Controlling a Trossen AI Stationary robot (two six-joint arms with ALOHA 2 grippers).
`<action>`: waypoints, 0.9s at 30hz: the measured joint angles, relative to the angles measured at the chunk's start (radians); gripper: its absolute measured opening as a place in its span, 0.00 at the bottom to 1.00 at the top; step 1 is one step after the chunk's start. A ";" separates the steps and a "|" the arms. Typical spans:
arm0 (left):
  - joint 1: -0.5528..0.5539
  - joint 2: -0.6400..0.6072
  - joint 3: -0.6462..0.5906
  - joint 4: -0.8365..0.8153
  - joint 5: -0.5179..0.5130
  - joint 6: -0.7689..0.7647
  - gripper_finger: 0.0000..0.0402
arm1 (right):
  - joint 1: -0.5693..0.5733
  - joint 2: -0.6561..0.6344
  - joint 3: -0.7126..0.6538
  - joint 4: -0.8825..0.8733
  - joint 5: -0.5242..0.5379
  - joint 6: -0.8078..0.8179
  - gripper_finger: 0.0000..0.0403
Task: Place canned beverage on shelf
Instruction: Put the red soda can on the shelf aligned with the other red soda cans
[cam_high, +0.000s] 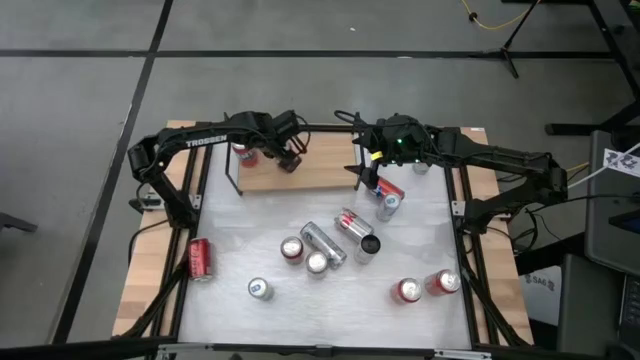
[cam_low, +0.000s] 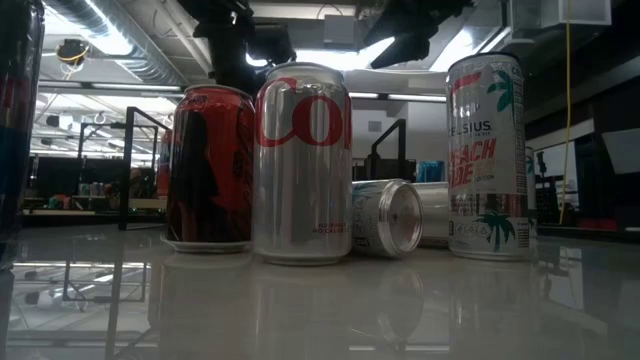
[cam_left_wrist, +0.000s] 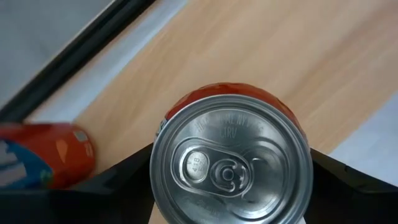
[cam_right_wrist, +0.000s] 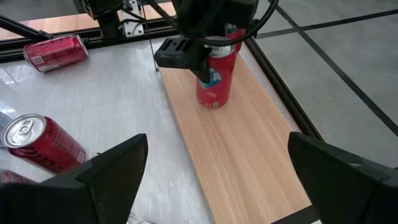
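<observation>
The shelf (cam_high: 320, 172) is a light wooden board at the table's far edge. My left gripper (cam_high: 290, 157) is above its left part, shut on a red-orange canned beverage (cam_left_wrist: 231, 165) with a silver top. A second red-orange can (cam_high: 245, 152) stands on the board just left of it and also shows in the left wrist view (cam_left_wrist: 43, 155). My right gripper (cam_right_wrist: 217, 149) hangs open over the shelf's right end with nothing between its fingers. My left gripper pinches the can between its two fingers (cam_left_wrist: 124, 177), one on each side of the wall just below the top rim (cam_left_wrist: 306, 152). The fingers come from above, pointing steeply down. The can is upright, and in the right wrist view its base (cam_right_wrist: 211, 104) seems to rest on the board.
Several more cans stand or lie on the white tabletop (cam_high: 230, 215): a red one lying at the left (cam_high: 200, 258), a cluster in the middle (cam_high: 325, 243), two at the near right (cam_high: 425, 287). Black rails (cam_high: 232, 172) edge the shelf, and the board's middle (cam_right_wrist: 236, 143) is bare.
</observation>
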 joint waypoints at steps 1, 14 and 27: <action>-0.001 0.000 0.000 0.000 0.008 -0.017 0.73 | 0.000 0.000 0.000 0.000 0.000 0.000 0.94; -0.007 0.001 0.000 0.002 0.040 -0.036 0.82 | 0.000 0.000 0.000 0.000 0.000 0.000 0.94; -0.007 0.002 0.000 0.003 0.064 -0.032 0.86 | 0.000 0.000 0.000 0.000 0.000 0.000 0.94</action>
